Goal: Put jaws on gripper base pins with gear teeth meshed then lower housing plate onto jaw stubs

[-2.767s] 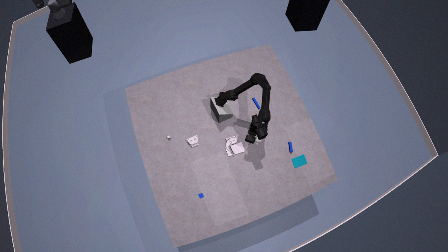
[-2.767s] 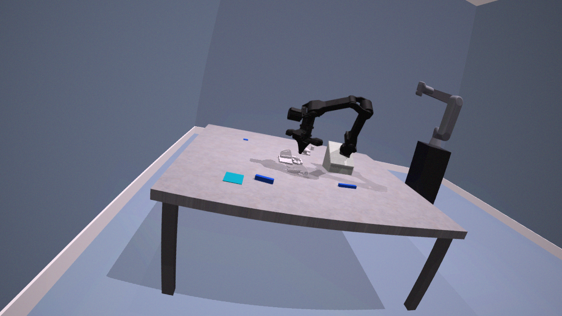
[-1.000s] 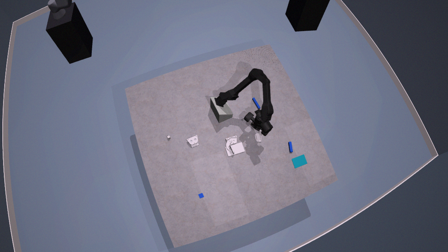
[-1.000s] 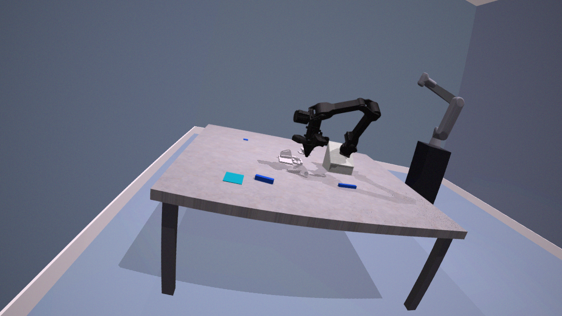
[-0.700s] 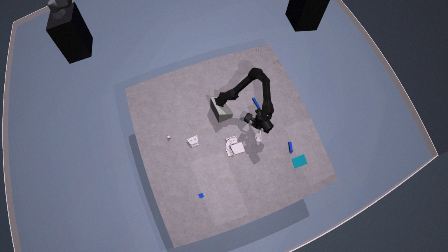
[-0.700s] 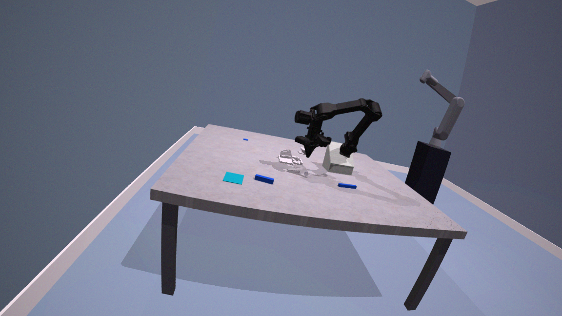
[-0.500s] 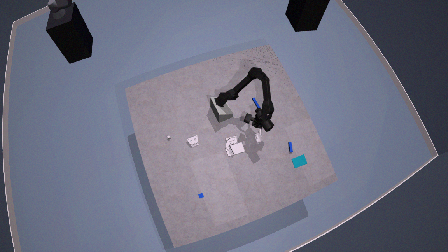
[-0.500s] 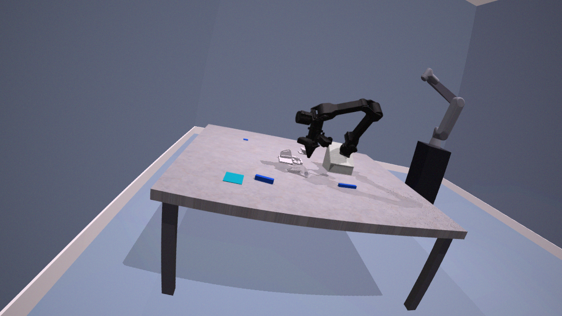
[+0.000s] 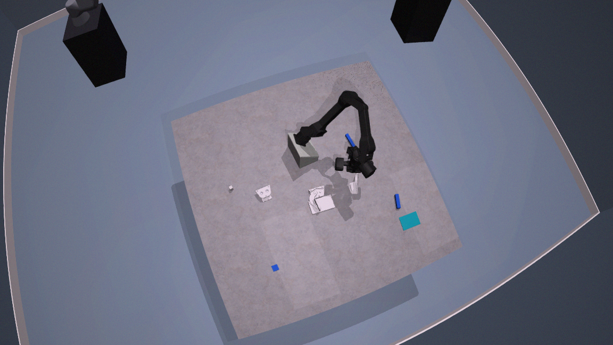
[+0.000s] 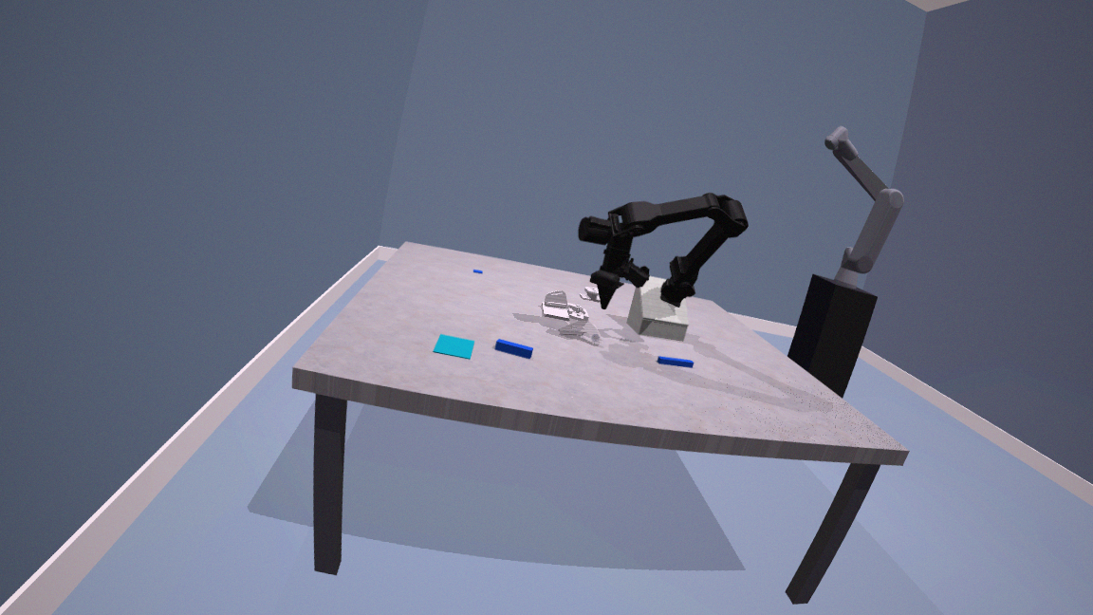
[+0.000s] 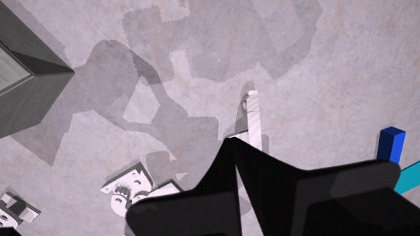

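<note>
Gripper [image 9: 354, 167] [image 10: 605, 299] [image 11: 230, 142] pressed together, nothing pinched. White loose jaw [image 9: 353, 186] [image 10: 574, 330] [image 11: 254, 120] just beyond the tips; lowering without spreading first could shove or tip it.

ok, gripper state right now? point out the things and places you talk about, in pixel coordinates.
Gripper [image 9: 355, 173] [image 10: 605, 307] [image 11: 230, 142]: closed, fingertips together, nothing held.

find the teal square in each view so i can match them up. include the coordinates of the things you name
top: right part of the picture, on the table just below a blue bar
exterior: left of centre, near the table's front edge
wrist: only a corner, at the right edge, behind the gripper [image 9: 355, 173] [image 10: 605, 307] [image 11: 230, 142]
shared landmark: that blue bar [image 9: 397, 201] [image 10: 514, 348] [image 11: 391, 146], beside the teal square [image 9: 409, 221] [image 10: 453, 346] [image 11: 410, 178]
</note>
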{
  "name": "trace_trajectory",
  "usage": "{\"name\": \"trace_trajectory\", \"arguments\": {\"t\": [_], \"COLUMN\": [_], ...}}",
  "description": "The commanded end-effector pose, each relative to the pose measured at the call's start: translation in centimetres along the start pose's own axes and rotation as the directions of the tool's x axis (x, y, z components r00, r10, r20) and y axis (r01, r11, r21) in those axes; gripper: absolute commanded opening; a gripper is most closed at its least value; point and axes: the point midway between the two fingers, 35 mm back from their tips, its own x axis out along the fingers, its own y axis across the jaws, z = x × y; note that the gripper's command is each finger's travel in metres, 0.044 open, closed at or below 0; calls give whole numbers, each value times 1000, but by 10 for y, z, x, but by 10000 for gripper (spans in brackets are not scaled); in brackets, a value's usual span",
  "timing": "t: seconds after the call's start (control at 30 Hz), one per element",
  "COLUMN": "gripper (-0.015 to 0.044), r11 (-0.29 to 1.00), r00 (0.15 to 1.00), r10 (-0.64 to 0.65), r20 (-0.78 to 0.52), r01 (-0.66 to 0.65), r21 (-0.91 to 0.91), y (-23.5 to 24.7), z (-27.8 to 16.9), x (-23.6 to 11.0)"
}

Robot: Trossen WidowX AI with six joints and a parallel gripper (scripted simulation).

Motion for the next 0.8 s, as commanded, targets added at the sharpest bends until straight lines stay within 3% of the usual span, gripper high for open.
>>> {"name": "trace_trajectory", "arguments": {"t": [0.0,0.77], "gripper": [0,0], "r11": [1000,1000], "r00": [1000,1000], "r10": [-3,-3], "r20": [2,2], "r01": [3,3], "r21": [-16,-17], "y": [0,-1], "z": [1,0], "x": [0,35]}}
